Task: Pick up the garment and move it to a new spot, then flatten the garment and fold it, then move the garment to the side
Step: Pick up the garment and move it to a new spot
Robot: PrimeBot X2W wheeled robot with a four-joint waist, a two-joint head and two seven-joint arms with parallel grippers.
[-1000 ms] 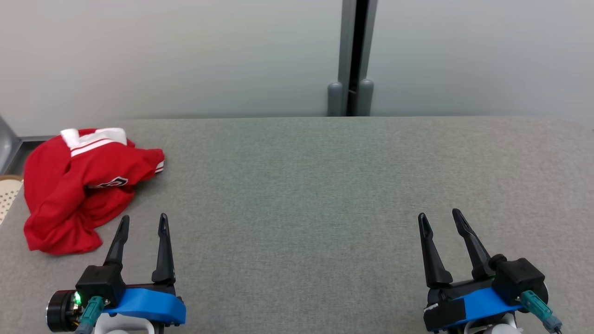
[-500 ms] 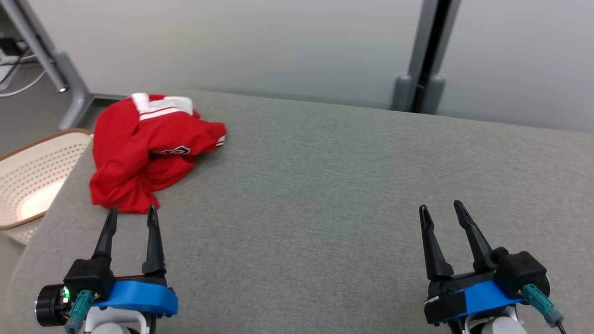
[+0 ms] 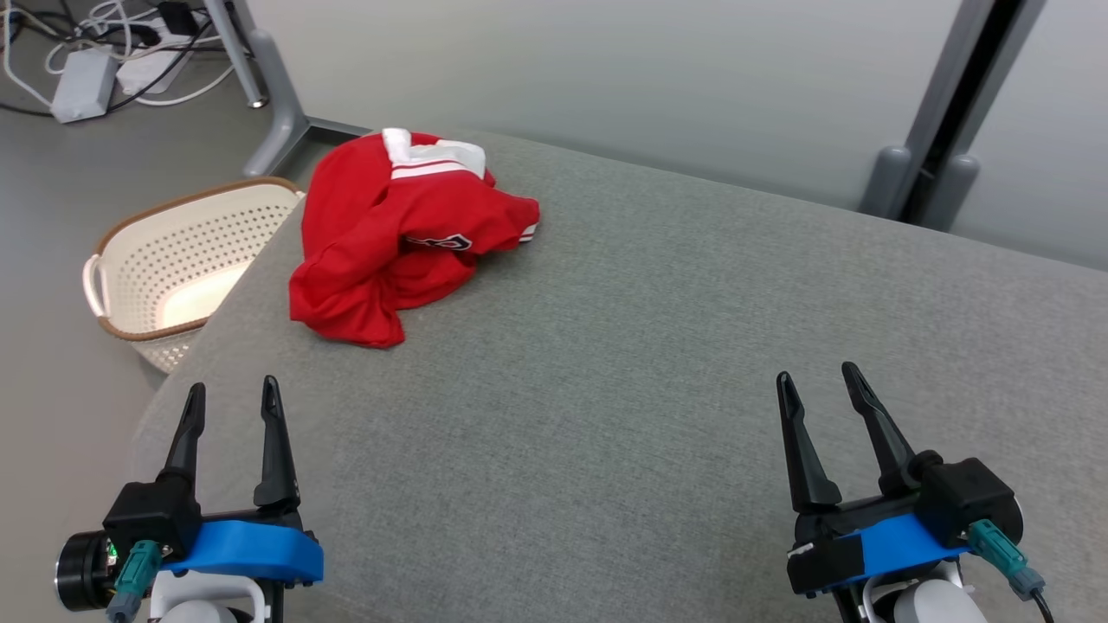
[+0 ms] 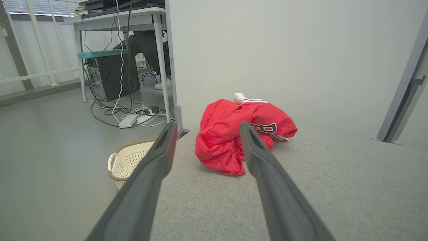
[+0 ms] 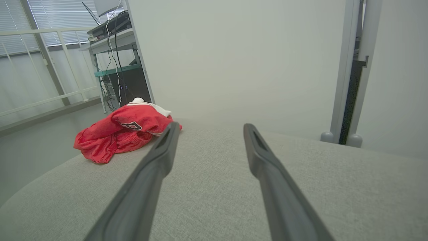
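A crumpled red garment [image 3: 398, 234] with white collar and striped trim lies in a heap near the far left corner of the grey table [image 3: 649, 363]. It also shows in the left wrist view as the garment [image 4: 227, 134] ahead of the fingers, and in the right wrist view as the garment [image 5: 117, 134] off to the left. My left gripper [image 3: 232, 398] hovers open near the table's left edge, well short of the heap. At the lower right my right gripper [image 3: 818, 381] is open too, far from the garment, with nothing between its fingers.
A cream perforated laundry basket [image 3: 173, 260] with a brown rim stands on the floor just left of the table. Behind it are a desk leg [image 3: 260, 86], cables and a power strip [image 3: 82, 82]. A grey post [image 3: 943, 130] rises behind the table's far right.
The head camera has swung left, so the garment now sits nearer the picture's middle and the basket and floor have come into view. Both grippers stay open in much the same pose.
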